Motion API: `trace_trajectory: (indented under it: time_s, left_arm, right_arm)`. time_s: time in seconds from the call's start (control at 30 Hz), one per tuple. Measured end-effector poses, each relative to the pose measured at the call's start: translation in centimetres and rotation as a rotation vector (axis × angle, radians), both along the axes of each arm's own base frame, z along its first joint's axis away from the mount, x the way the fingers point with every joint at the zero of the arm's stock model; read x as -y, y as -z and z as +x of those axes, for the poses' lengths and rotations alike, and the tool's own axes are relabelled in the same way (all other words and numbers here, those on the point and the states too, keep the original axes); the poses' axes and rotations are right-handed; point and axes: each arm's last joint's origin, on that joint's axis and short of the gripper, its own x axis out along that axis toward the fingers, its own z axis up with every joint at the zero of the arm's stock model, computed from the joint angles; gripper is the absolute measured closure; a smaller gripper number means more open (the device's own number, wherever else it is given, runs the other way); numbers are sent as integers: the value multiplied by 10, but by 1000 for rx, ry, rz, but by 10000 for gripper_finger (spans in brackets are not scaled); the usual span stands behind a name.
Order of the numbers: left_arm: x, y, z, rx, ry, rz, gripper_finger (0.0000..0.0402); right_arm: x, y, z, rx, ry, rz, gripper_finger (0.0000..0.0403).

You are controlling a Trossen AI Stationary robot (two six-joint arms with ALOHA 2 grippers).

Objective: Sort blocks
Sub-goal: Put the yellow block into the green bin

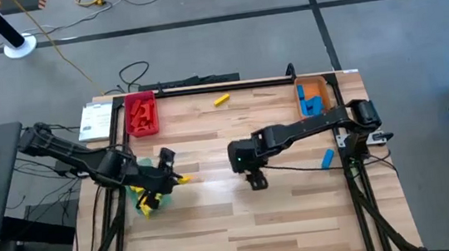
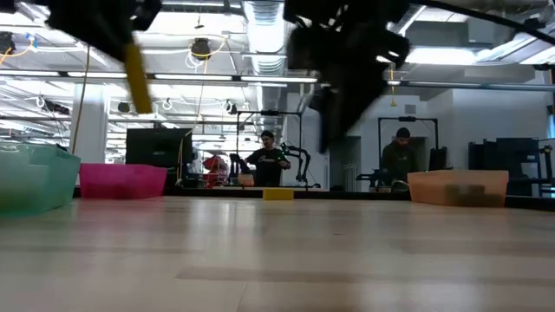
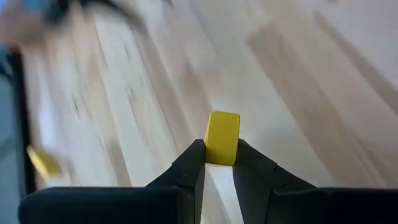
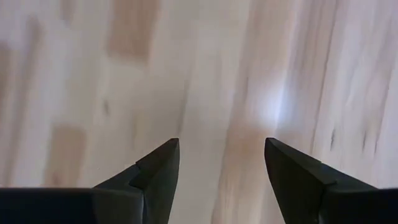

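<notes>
Yellow block [image 3: 222, 137], likely light, rigid and smooth, pinched endwise by left gripper [image 3: 219, 163]; right gripper [image 4: 221, 163] fingers spread, empty.

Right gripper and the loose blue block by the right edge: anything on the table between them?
Nothing on the wood: in the high view the stretch from the right gripper to the blue block is bare tabletop, crossed only by a thin dark cable.
</notes>
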Motion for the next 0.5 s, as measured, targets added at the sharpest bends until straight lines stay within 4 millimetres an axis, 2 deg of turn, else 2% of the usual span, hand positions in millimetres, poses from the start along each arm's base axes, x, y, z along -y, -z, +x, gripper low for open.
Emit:
trace_trajectory:
  time_s: [0.3, 0.5]
  left_arm:
    - [-9, 12, -30, -318, -227, -23, 342]
    - [-8, 16, -42, -435, -293, -56, 342]
  right_arm:
    - [-32, 19, -42, -367, 80, -166, 155]
    - [-60, 26, -73, -498, 124, -247, 155]
